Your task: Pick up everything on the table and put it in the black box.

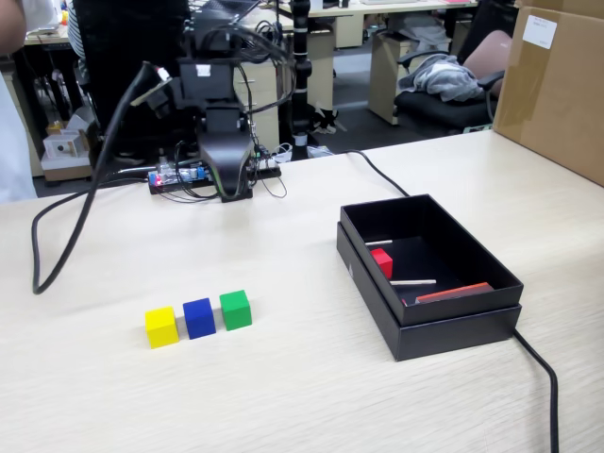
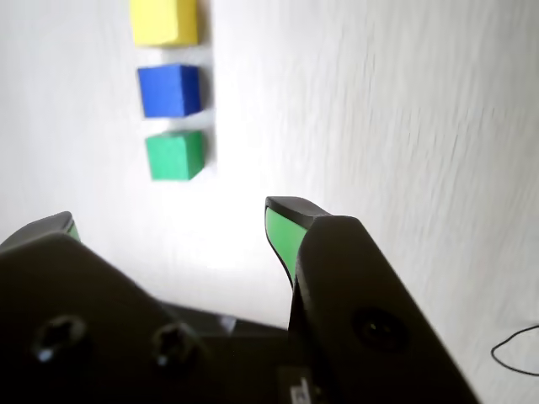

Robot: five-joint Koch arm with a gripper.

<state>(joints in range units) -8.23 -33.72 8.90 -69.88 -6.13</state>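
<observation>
Spread wide and empty, tool [image 2: 173,223] at lower frame; red cube [image 1: 381,261] boxed already. Next: reach upper left for green cube [image 2: 175,155], then close.

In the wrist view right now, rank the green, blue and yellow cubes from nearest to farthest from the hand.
The open hand sits at the bottom of the wrist view, empty.
1. green cube: lowest in the column, just above the hand.
2. blue cube: middle of the column.
3. yellow cube: at the top edge, farthest.
</observation>
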